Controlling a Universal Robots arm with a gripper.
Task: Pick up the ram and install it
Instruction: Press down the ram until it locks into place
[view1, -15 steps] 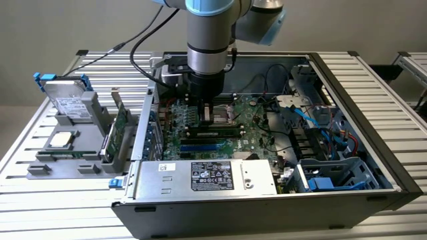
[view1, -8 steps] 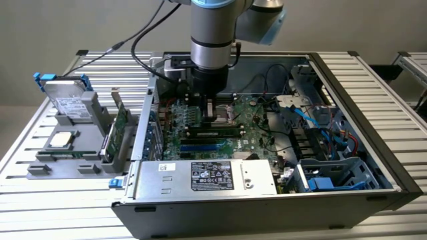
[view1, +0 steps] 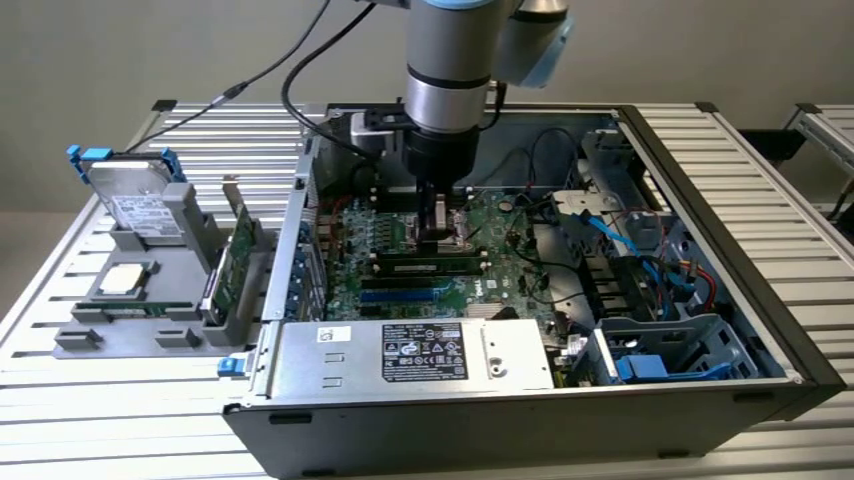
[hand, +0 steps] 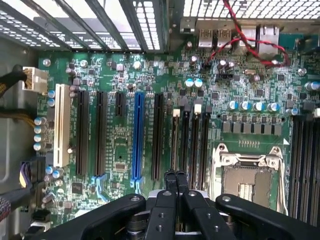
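A thin green stick that looks like the ram (view1: 134, 309) lies flat on the grey holder (view1: 80, 335) at the exterior view's left, outside the computer case. My gripper (view1: 434, 232) is far from it, lowered into the open case over the green motherboard (view1: 501, 270). In the wrist view the gripper (hand: 175, 175) is shut with nothing between its fingers. Its tips hang just above one end of the row of black memory slots (hand: 190, 140), beside the open processor socket (hand: 247, 180). Whether the slot nearest the tips holds a stick I cannot tell.
The holder also carries a hard drive (view1: 134, 200), a silver processor chip (view1: 120, 280) and an upright expansion card (view1: 240, 255). The power supply (view1: 414, 352) spans the case's near side. Blue and black cables (view1: 627, 250) and a drive cage (view1: 667, 350) crowd the exterior view's right.
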